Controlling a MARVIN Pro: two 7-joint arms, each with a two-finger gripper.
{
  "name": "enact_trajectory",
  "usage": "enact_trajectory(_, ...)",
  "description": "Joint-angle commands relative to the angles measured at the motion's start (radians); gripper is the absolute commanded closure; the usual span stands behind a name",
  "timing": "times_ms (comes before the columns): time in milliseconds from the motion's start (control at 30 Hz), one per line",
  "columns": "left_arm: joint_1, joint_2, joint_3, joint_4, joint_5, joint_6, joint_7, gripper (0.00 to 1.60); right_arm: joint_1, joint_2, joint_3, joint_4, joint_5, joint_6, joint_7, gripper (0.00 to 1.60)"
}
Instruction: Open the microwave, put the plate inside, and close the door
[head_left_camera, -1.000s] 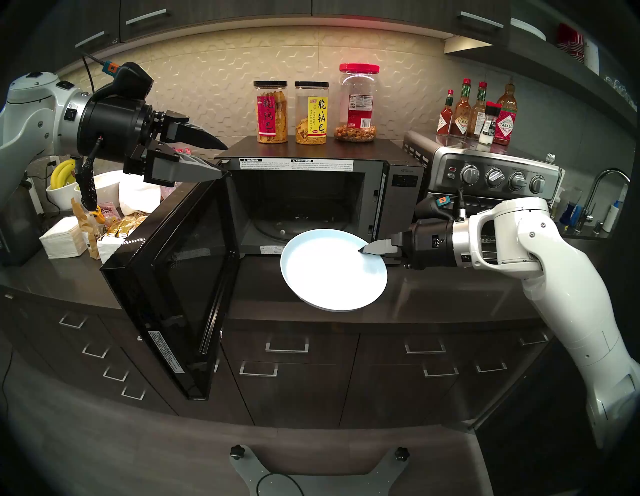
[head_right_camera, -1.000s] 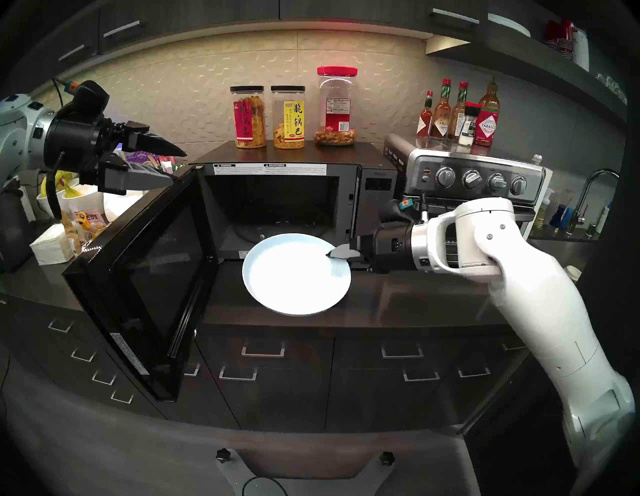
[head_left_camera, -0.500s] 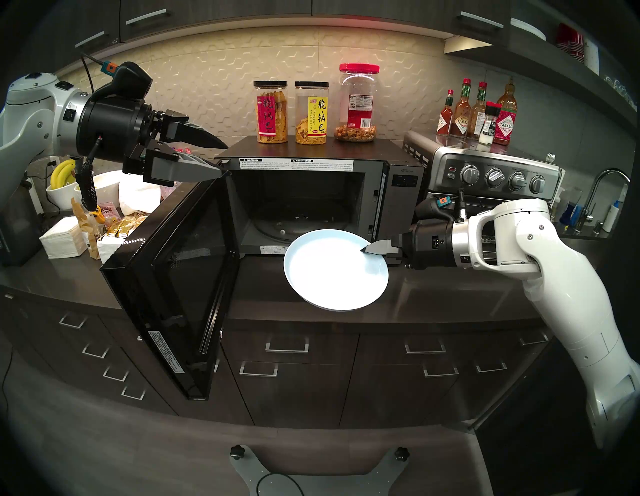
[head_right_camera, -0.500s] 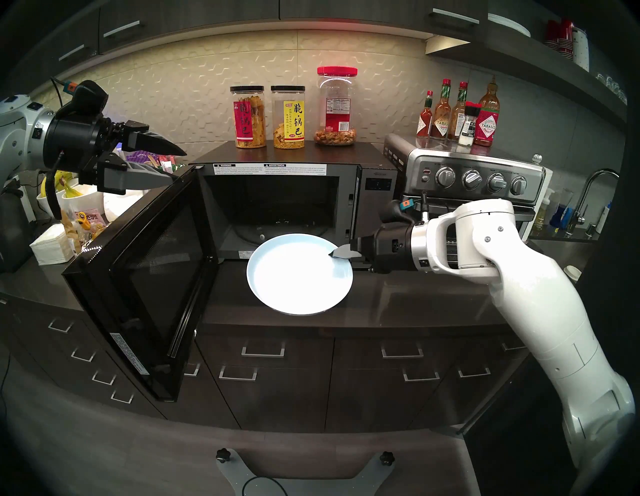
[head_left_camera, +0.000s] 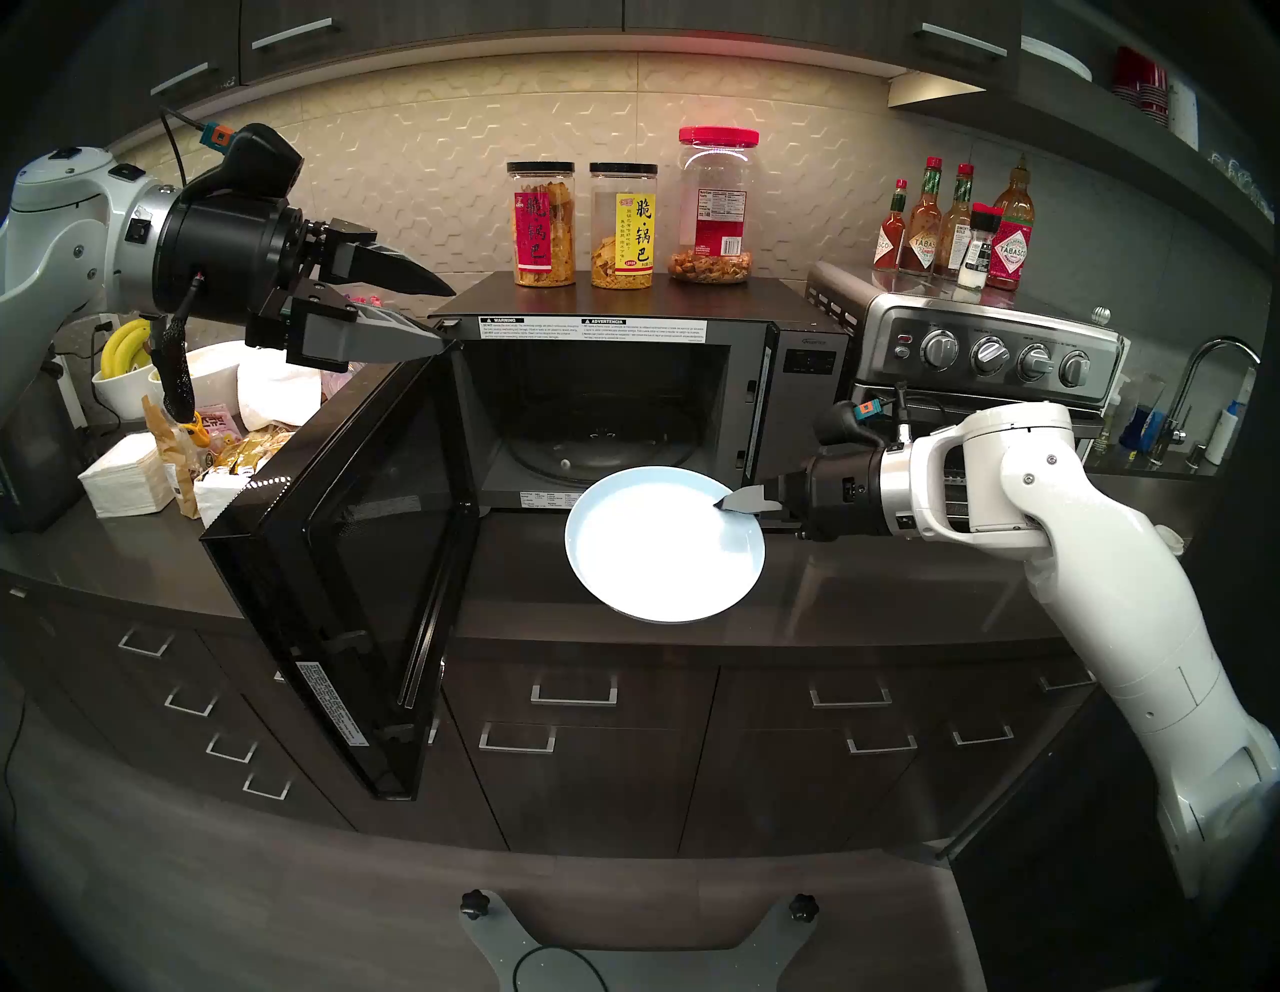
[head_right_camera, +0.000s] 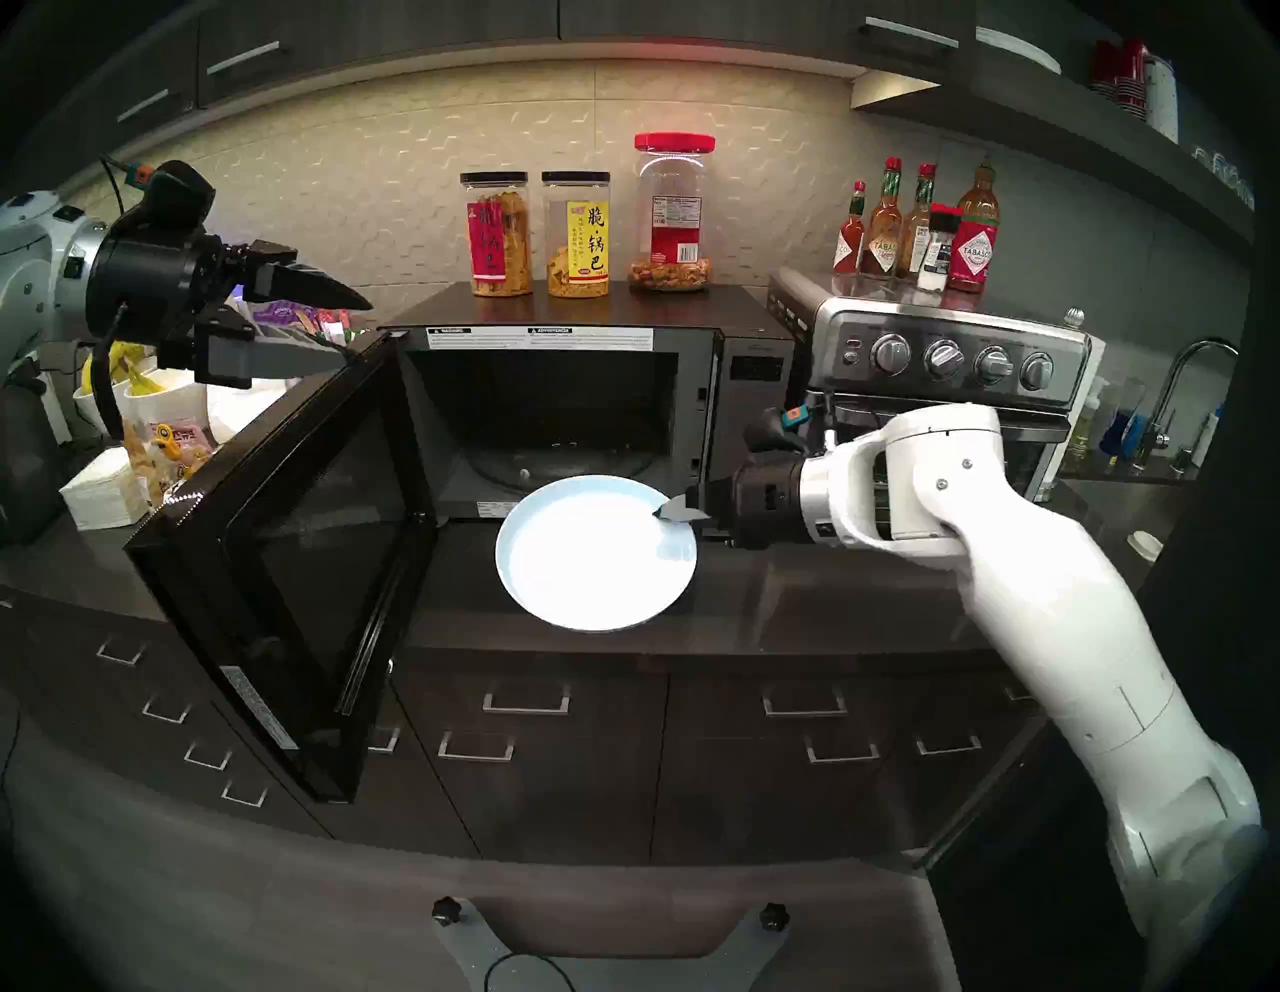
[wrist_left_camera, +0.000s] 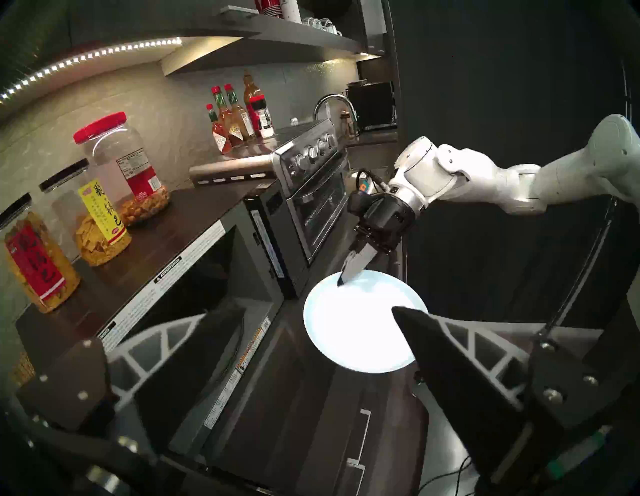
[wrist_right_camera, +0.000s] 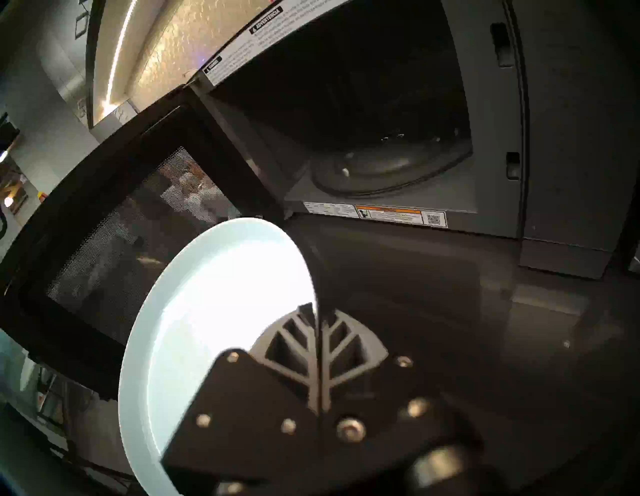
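Microwave (head_left_camera: 807, 388): black boxy oven on the dark countertop (head_left_camera: 866, 596), cavity exposed, glass turntable (head_left_camera: 602, 461) visible on the cavity floor.
Door (head_left_camera: 346, 554): swung fully open to the left on its hinge, inner mesh window facing the cavity side, free edge projecting past the counter's front edge.
Plate (head_left_camera: 658, 554): pale blue-white, round, held in the air in front of the cavity opening, low over the countertop, its far rim overlapping the front sill of the microwave in the head views; not yet inside.
Plate attitude: roughly level in the head views; slight tilt cannot be ruled out.
Right gripper (head_left_camera: 727, 504): fingers clamped together on the plate's right rim, one finger above the rim and one below, confirmed in the right wrist view (wrist_right_camera: 320, 346).
Right arm: reaching in from the right, wrist in front of the toaster oven (head_left_camera: 990, 353).
Left gripper (head_left_camera: 443, 312): fingers spread wide, holding nothing, raised at the upper left, lower fingertip close beside the top hinge corner of the door; contact cannot be told.
Left wrist view: plate (wrist_left_camera: 360, 329) seen beyond the spread fingers, right gripper (wrist_left_camera: 341, 280) on its far rim.
Microwave top: three snack jars (head_left_camera: 623, 222) standing in a row.
Toaster oven top: group of sauce bottles (head_left_camera: 956, 228).
Counter, far left: white bowl of bananas (head_left_camera: 125, 360), snack packets, napkin stack (head_left_camera: 128, 474).
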Motion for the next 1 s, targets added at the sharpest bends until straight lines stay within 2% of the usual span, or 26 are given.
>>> enact_trajectory(0,0.022,-0.001,-0.048,-0.001,0.001,0.0,0.002,0.0,0.072,-0.057,-0.018,0.011,-0.017,-0.003,-0.015,1.6)
enact_trajectory(600,0.094,-0.001,-0.121,-0.005,0.003,0.002,0.005,0.0,0.14,-0.132,-0.076,0.089,-0.072,-0.007,-0.052,1.6)
enact_trajectory(967,0.145,-0.001,-0.175,-0.008,0.005,0.003,0.006,0.0,0.192,-0.208,-0.116,0.164,-0.112,-0.012,-0.075,1.6)
